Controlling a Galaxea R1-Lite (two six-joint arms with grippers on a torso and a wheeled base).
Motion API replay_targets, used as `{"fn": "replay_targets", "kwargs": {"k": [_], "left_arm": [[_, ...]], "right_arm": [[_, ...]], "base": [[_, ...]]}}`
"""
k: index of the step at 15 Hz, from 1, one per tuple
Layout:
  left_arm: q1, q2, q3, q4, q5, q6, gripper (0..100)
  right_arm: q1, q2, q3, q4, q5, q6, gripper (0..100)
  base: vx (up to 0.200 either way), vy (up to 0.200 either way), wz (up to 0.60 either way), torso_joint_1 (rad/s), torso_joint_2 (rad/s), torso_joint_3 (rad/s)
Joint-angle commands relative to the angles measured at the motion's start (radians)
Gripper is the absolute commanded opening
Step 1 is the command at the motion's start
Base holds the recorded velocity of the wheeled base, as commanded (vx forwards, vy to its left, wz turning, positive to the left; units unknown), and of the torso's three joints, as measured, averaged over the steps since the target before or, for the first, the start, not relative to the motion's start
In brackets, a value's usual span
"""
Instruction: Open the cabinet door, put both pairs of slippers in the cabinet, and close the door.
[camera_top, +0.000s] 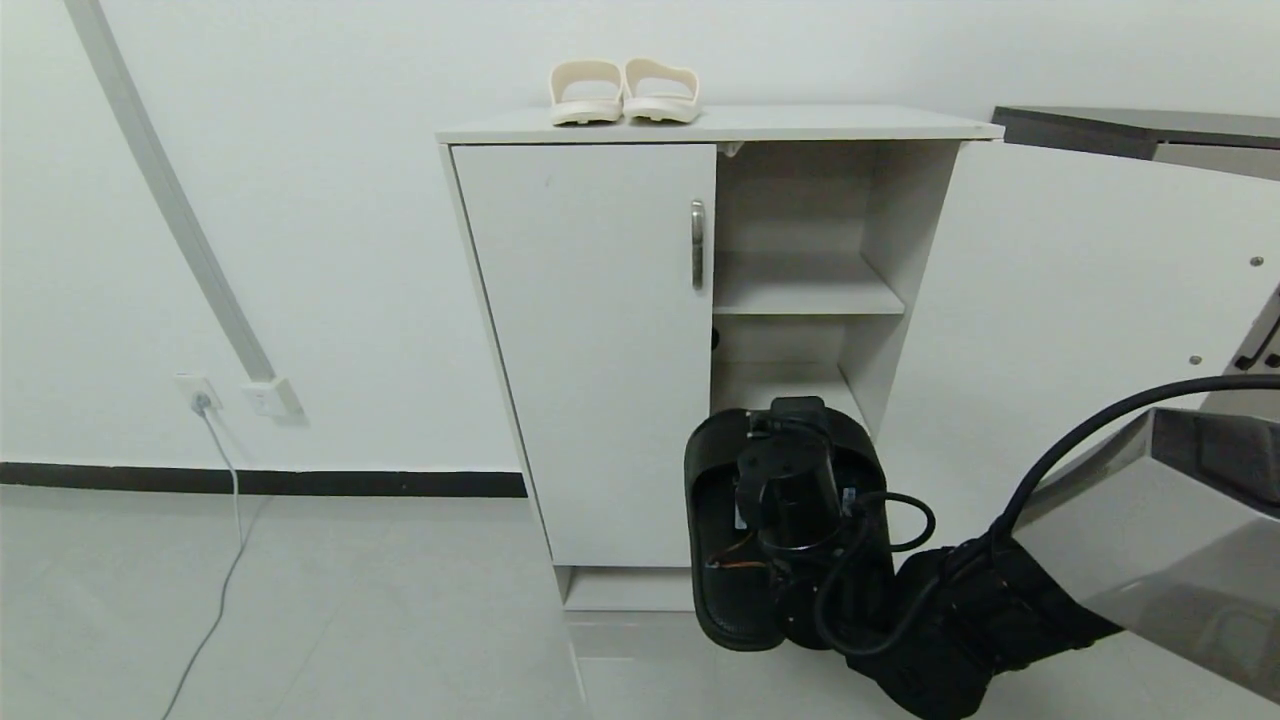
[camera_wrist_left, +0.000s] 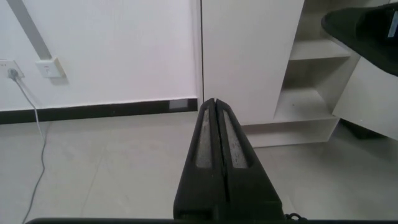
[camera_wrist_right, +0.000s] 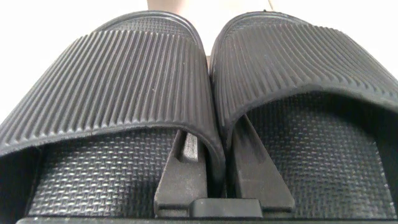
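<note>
A white cabinet (camera_top: 590, 350) stands against the wall, its left door shut and its right door (camera_top: 1080, 300) swung wide open. Inside are a bare shelf (camera_top: 800, 295) and a lower compartment (camera_top: 780, 385). A cream pair of slippers (camera_top: 625, 92) sits on the cabinet top. My right gripper (camera_top: 795, 425) is shut on the pair of black slippers (camera_top: 720, 540), held just in front of the lower opening. In the right wrist view its fingers (camera_wrist_right: 186, 155) pinch the adjoining ribbed straps (camera_wrist_right: 124, 81). My left gripper (camera_wrist_left: 216, 106) is shut on nothing, above the floor, left of the cabinet (camera_wrist_left: 249, 56).
A wall socket (camera_top: 197, 392) with a grey cable (camera_top: 225, 560) trailing onto the tiled floor is to the left. A dark tabletop (camera_top: 1140, 130) stands behind the open door at the right. Open floor lies left of the cabinet.
</note>
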Motion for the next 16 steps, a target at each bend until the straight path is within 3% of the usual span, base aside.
{"fn": "replay_targets", "kwargs": {"k": [1, 9, 16], "left_arm": [[0.001, 0.002, 0.0, 0.0, 0.0, 0.0, 0], [0.001, 0.002, 0.0, 0.0, 0.001, -0.003, 0], [0.001, 0.002, 0.0, 0.0, 0.001, -0.003, 0]], "right_arm": [[-0.013, 0.012, 0.0, 0.0, -0.001, 0.001, 0], [-0.029, 0.078, -0.028, -0.019, 0.01, -0.002, 0], [-0.048, 0.211, -0.111, -0.12, 0.154, -0.035, 0]], "base": [[0.0, -0.2, 0.0, 0.002, 0.01, 0.002], [0.0, -0.025, 0.0, 0.001, 0.0, 0.0], [0.0, 0.0, 0.0, 0.0, 0.0, 0.0]]}}
